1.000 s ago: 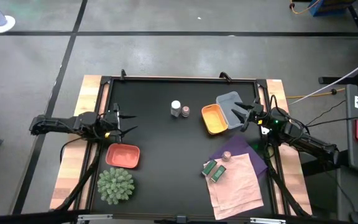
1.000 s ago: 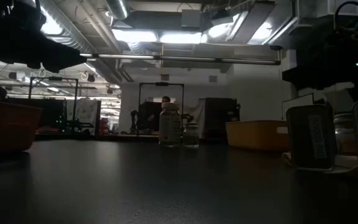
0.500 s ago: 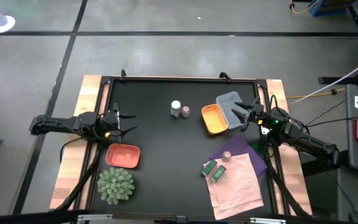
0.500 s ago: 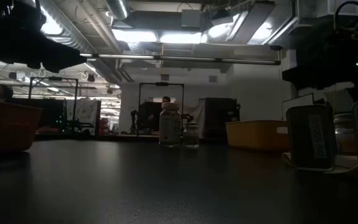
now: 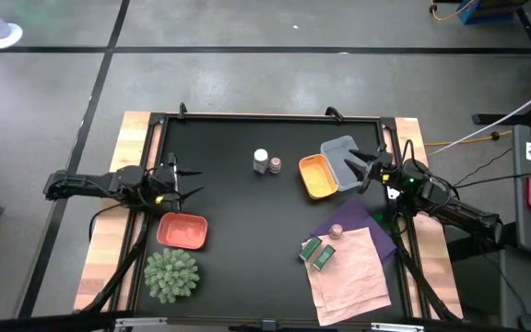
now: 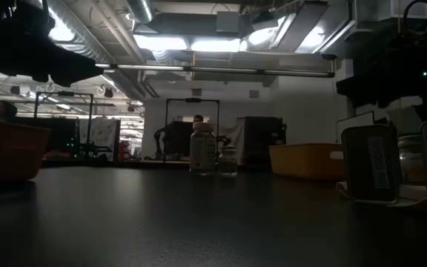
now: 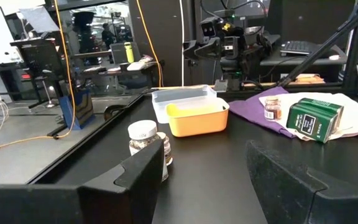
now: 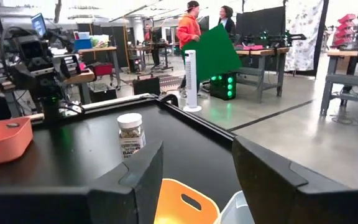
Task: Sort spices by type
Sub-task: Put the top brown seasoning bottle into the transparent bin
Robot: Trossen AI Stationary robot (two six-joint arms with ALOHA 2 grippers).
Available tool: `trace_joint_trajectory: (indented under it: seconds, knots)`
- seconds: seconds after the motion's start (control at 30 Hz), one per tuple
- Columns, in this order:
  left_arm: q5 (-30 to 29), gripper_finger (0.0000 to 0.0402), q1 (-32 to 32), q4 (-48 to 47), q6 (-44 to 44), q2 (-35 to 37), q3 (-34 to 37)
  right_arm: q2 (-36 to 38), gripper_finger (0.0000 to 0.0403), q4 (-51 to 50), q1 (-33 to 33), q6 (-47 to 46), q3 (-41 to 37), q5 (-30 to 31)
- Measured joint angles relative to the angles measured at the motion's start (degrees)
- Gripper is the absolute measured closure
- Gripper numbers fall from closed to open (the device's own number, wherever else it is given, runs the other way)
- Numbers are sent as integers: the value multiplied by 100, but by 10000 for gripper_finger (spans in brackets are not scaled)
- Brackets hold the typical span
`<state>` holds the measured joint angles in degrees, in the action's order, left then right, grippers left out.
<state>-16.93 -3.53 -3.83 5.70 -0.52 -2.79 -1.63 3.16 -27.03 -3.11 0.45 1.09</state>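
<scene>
Sitting on the black table (image 5: pixel 238 258): two pink-topped jars (image 5: pixel 275 165) (image 5: pixel 336 231), one white-capped jar (image 5: pixel 261 160), two green packets (image 5: pixel 317 253). Both the left gripper (image 5: pixel 184 182) and right gripper (image 5: pixel 356 170) are resting unclenched, holding nothing. People are standing in the workshop beyond.

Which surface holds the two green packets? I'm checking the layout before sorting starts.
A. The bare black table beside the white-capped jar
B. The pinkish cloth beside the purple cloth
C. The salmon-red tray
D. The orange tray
B: in the high view the two green packets lie on the pinkish cloth, right beside the purple cloth, well apart from the orange tray and the salmon-red tray.
</scene>
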Motion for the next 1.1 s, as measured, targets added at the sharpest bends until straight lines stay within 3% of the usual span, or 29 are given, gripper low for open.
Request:
trace_joint_trajectory:
  seconds: [0.67,0.8,1.1]
  knots:
    - [-2,185,0,15,-228,1,0,0,211,-23,0,-707,-1,155]
    - [-2,185,0,16,-228,1,0,-2,193,8,0,-777,1,154]
    - [0,185,-2,19,-142,-1,0,0,173,29,0,-784,-1,-288]
